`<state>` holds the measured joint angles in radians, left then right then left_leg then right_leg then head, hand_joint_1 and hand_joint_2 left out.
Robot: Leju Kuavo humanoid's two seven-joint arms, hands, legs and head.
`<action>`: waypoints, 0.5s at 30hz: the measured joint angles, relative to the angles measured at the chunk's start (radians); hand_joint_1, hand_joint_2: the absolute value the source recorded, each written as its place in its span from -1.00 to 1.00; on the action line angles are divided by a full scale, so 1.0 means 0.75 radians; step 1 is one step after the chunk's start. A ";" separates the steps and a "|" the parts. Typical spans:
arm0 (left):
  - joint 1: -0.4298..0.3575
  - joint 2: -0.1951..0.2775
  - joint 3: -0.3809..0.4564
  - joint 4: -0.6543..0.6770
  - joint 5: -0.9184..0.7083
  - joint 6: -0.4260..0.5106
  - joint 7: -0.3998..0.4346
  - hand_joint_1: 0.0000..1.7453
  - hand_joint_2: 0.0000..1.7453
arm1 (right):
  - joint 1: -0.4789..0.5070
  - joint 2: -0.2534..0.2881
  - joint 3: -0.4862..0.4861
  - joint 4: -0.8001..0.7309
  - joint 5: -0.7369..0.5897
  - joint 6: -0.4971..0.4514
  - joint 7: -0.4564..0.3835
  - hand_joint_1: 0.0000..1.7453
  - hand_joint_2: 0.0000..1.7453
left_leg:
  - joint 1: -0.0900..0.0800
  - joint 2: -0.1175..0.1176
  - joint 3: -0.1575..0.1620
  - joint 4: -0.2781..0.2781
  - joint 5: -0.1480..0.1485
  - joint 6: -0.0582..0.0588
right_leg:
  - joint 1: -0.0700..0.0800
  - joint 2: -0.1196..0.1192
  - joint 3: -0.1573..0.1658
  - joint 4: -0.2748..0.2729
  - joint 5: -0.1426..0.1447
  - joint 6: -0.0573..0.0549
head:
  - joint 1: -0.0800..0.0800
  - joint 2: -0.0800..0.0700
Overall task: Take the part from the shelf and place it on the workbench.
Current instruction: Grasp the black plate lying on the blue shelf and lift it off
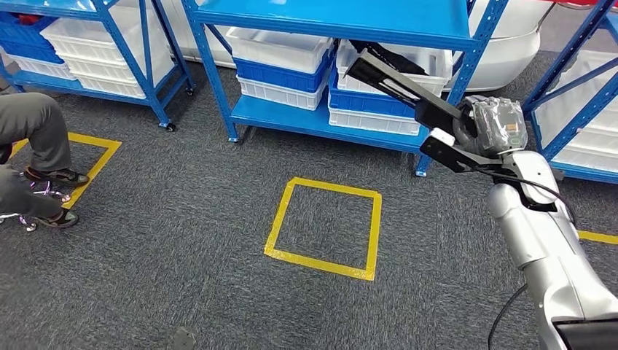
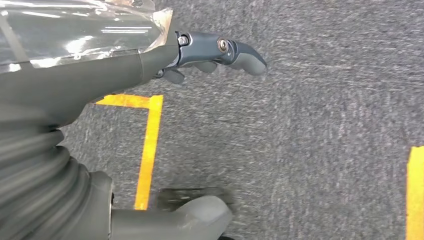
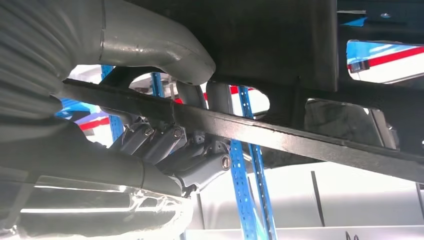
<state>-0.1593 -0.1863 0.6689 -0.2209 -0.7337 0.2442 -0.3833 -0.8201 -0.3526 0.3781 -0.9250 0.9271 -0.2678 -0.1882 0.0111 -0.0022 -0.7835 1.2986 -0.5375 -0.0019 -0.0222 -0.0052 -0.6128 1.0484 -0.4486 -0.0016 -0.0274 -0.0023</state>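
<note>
On the far left I see a seated person's legs (image 1: 33,138) by a yellow floor marking, and my left hand (image 2: 210,55) hanging over the grey carpet, fingers loosely curled and gripping nothing. In the middle sits a yellow taped square (image 1: 326,228) on the floor, in front of the blue shelf (image 1: 321,120) with its white and blue bins (image 1: 280,62). On the right, my right hand (image 1: 484,127) is clamped on the black part (image 1: 397,84), a long flat bracket-like piece, held up in the air with its far end over a bin on the shelf.

I judge the pick done and the carry under way: the part is in hand, not yet placed. No table is visible, so my next move calls for turning away from the shelf to find it, keeping the long part clear of the uprights.

The head view gives the layout; the right wrist view shows what it cannot, my fingers (image 3: 165,145) wrapped under the part's bar with the thumb across the top.
</note>
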 joint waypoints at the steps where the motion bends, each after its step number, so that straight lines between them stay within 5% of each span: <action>1: 0.001 0.000 0.000 0.000 0.000 0.001 -0.002 -1.00 1.00 | 0.000 0.002 0.000 -0.001 0.002 0.002 0.001 1.00 1.00 | 0.000 0.000 0.019 0.033 0.015 0.004 | 0.005 0.000 -0.022 0.000 0.017 0.000 | 0.000 0.000; 3: 0.002 -0.001 0.000 0.000 0.001 0.002 -0.006 -1.00 1.00 | -0.001 0.004 -0.003 -0.006 0.004 0.003 0.002 1.00 1.00 | -0.003 -0.001 0.120 -0.025 0.068 0.024 | 0.014 0.000 -0.063 0.001 0.053 0.002 | 0.000 0.000; 5: 0.000 0.001 0.000 -0.004 0.001 0.003 -0.009 -1.00 1.00 | -0.004 0.002 -0.009 -0.016 0.004 0.003 0.003 1.00 1.00 | -0.013 -0.003 0.278 -0.211 0.036 0.047 | 0.017 -0.001 -0.089 -0.001 0.084 0.011 | 0.001 0.000; 7: 0.000 0.002 0.000 -0.007 0.001 0.004 -0.012 -1.00 1.00 | -0.010 0.002 -0.013 -0.021 0.002 0.003 0.005 1.00 1.00 | -0.031 -0.005 0.360 -0.341 -0.003 0.062 | 0.009 -0.004 -0.097 -0.014 0.117 0.029 | 0.001 0.000; 9: 0.002 0.001 0.000 -0.008 0.001 0.004 -0.014 -1.00 1.00 | -0.007 0.002 -0.013 -0.021 0.002 0.004 0.006 1.00 1.00 | -0.041 -0.003 0.350 -0.379 0.036 0.076 | 0.003 -0.006 -0.102 -0.036 0.148 0.047 | -0.002 0.000; 10: 0.003 0.001 0.000 -0.008 0.001 0.004 -0.014 -1.00 1.00 | -0.002 0.002 -0.013 -0.021 0.003 0.005 0.007 1.00 1.00 | -0.042 0.000 0.339 -0.396 0.062 0.086 | 0.003 -0.004 -0.111 -0.031 0.132 0.046 | -0.002 0.000; 13: 0.004 0.001 0.000 -0.008 0.001 0.004 -0.014 -1.00 1.00 | 0.004 -0.002 -0.014 -0.021 0.002 0.006 0.007 1.00 1.00 | -0.036 0.007 0.280 -0.421 0.142 0.104 | 0.006 0.000 -0.158 0.127 -0.046 0.017 | 0.006 0.000; 15: 0.005 -0.001 0.000 -0.008 0.001 0.004 -0.014 -1.00 1.00 | 0.004 -0.002 -0.015 -0.021 0.001 0.006 0.007 1.00 1.00 | -0.035 0.008 0.226 -0.420 0.187 0.102 | 0.003 0.001 -0.168 0.290 -0.116 0.024 | 0.008 0.000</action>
<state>-0.1559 -0.1873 0.6691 -0.2267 -0.7328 0.2470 -0.3937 -0.8172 -0.3539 0.3670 -0.9406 0.9279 -0.2632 -0.1831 -0.0149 0.0038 -0.6140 0.9837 -0.3975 0.0742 -0.0200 -0.0047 -0.7385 1.2662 -0.5354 0.0162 -0.0214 -0.0023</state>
